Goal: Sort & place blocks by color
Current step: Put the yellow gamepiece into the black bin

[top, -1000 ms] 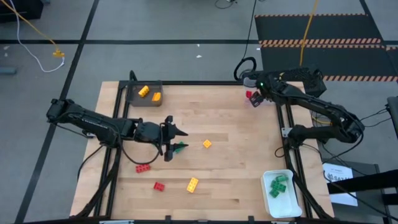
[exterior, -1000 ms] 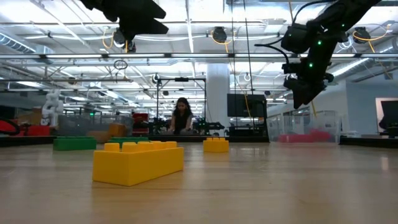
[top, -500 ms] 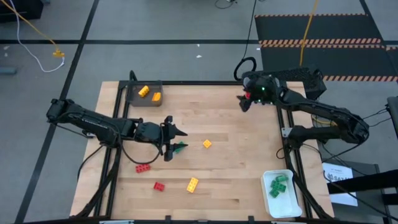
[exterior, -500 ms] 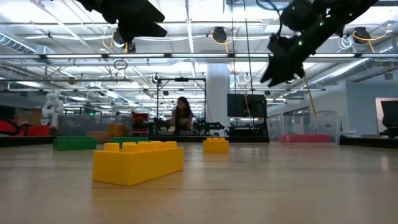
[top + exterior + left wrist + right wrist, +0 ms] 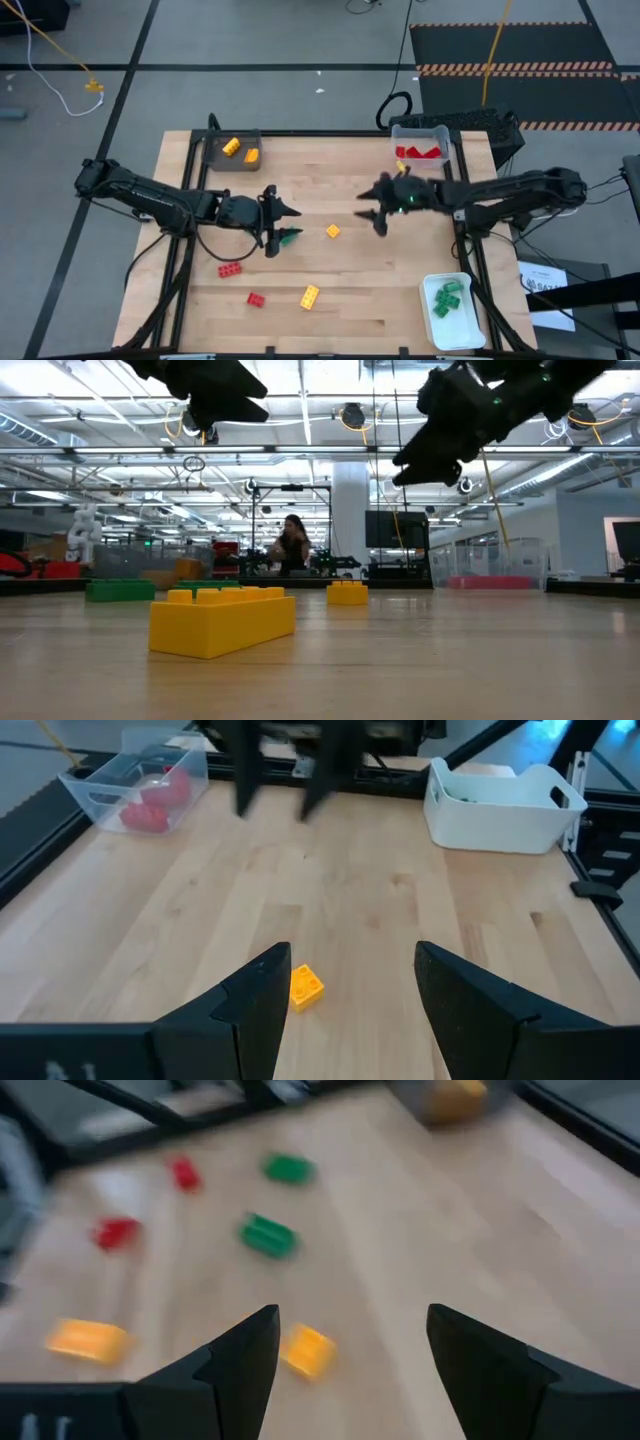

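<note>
Mid-sort, between picks. My right pincer (image 5: 372,208) is spread and empty, up off the table (image 5: 380,290) and heading toward the loose blocks. My left pincer (image 5: 281,226) is spread too, holding nothing, hanging high above the green block (image 5: 289,238).

Nearest target for the right pincer: the small yellow block (image 5: 332,231), just ahead of its tips and slightly low, between my two pincers. It's near-square, so no real long axis; it sits corner-on to my fingers (image 5: 245,1355) rather than square to them.

Other loose blocks, further past it:
- longer yellow block (image 5: 310,296), long axis diagonal across the table
- red block (image 5: 230,270), lying roughly along my approach
- small red block (image 5: 256,298)

Bins: clear tray (image 5: 440,135) with reds sits behind the right pincer, white tray (image 5: 478,330) with greens off to its side, grey tray (image 5: 212,158) with yellows beyond the left pincer.

Next move, my guess: drop over the small yellow block, twist the wrist to line jaws with two flat faces, close, then a long carry across to the grey tray. The left arm's in that path, so clearance may be an issue.
</note>
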Motion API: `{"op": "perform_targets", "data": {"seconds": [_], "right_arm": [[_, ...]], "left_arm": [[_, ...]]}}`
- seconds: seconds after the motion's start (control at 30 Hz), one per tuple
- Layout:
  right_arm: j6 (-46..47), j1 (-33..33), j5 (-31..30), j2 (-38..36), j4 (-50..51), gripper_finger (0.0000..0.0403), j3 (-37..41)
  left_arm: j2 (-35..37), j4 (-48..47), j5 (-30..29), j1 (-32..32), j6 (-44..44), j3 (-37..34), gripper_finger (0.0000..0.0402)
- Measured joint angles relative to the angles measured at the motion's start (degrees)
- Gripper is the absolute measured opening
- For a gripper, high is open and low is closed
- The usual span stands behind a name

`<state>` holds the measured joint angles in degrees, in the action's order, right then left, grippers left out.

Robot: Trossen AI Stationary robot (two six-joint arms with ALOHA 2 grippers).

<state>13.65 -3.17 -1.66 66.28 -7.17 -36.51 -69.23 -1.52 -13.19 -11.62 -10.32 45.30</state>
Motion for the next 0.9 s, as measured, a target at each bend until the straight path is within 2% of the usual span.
{"op": "perform_targets", "data": {"seconds": [0.1,0.2,0.3,0.43,0.7,0.9], "right_arm": [[0.15,3.85,-3.08,2.25,-13.24,0.0247,5.20],[-0.84,6.32,-7.50,4.36,-17.60,0.0247,8.01],[-3.50,7.74,-10.06,6.07,-17.34,0.0247,8.11],[-5.99,9.45,-10.54,7.43,-17.85,0.0247,7.29],[-8.81,13.24,-16.31,13.97,-8.64,0.0247,-0.69],[-8.77,13.45,-16.30,20.15,-8.43,0.0247,-5.24]], "left_arm": [[-0.13,-0.02,-0.02,-0.28,-0.34,0.00,0.0216],[-0.68,-0.13,0.02,-0.59,0.28,0.00,0.0216],[-1.50,0.04,-0.37,-0.37,0.83,0.00,0.0216],[-2.17,-0.71,-2.28,0.53,0.53,-0.09,0.0216],[-2.56,-0.34,-2.93,1.90,-1.87,-0.07,0.0216],[-2.56,-0.51,-2.91,1.69,-2.00,-0.07,0.0216]]}}
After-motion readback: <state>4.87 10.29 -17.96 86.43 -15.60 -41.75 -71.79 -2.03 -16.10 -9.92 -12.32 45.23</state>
